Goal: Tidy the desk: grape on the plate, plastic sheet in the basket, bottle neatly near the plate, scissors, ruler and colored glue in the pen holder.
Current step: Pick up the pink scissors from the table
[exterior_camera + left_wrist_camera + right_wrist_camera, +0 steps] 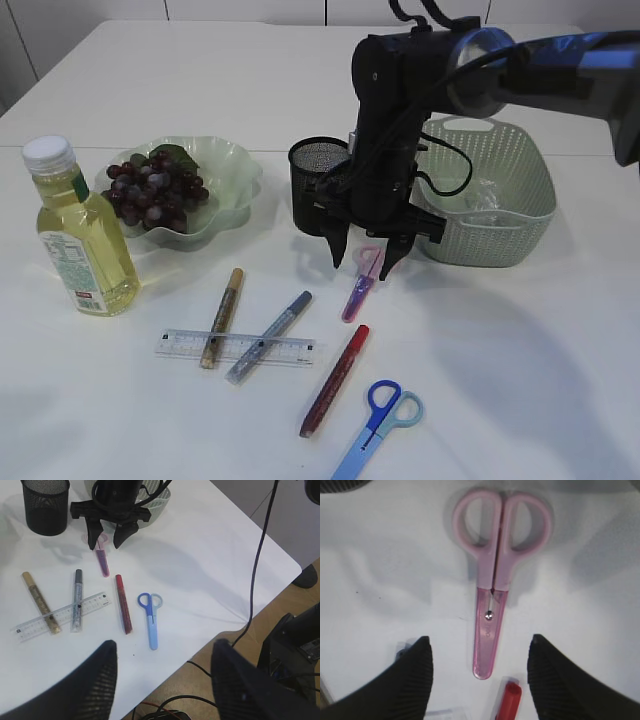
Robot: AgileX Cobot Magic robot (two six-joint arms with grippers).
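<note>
Your right gripper [366,262] hangs at frame centre in the exterior view, jaws spread wide and empty, straddling the pink scissors [495,580] lying flat on the table [500,380]. Your left gripper [162,680] is also wide and holds nothing. The mesh pen holder [315,185] stands just left of the right arm, the basket [500,195] to its right. Grapes [155,190] sit on the green plate [235,175] at upper left, the bottle [80,235] beside it. Ruler [235,348], glue pens and blue scissors [375,425] lie lower centre.

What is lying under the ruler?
Two glue pens cross the ruler: the gold one and the silver one. It is clear, so it hides little of them.
</note>
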